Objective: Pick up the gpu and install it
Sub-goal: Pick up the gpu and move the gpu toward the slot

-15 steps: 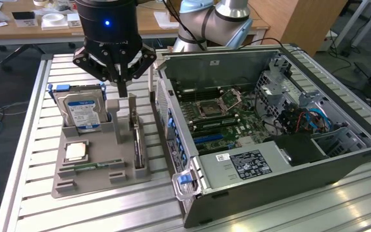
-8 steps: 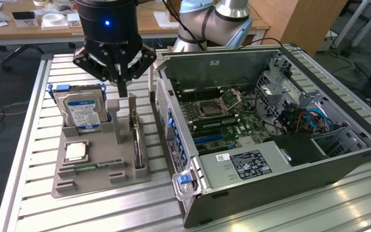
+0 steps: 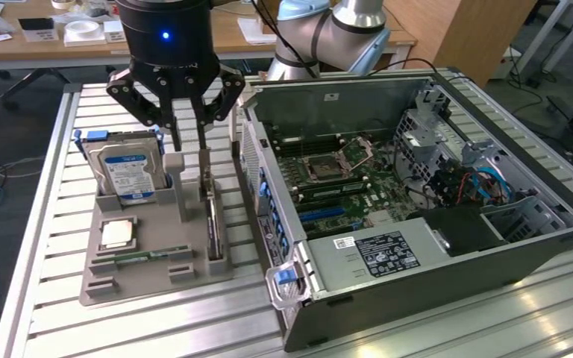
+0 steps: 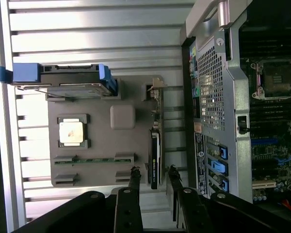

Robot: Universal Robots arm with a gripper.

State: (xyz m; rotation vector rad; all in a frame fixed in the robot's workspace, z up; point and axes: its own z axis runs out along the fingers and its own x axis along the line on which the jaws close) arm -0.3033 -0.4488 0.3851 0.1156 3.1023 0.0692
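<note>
The gpu [image 3: 213,224] stands on edge in a slot of the grey holder [image 3: 147,277], its metal bracket end toward the back. My gripper [image 3: 190,143] hangs well above the card, open, one finger on each side of the card's line. In the wrist view the gpu [image 4: 155,155] runs as a thin dark strip, and its near end lies between my fingertips [image 4: 135,175] without touching either of them. Nothing is held.
On the same holder are a hard drive with a blue label [image 3: 127,175], a processor chip [image 3: 117,233] and a RAM stick [image 3: 152,255]. The open computer case [image 3: 297,294] lies at the exterior view's right, with its motherboard [image 3: 351,179] exposed. A slatted metal table [image 3: 117,328] carries everything.
</note>
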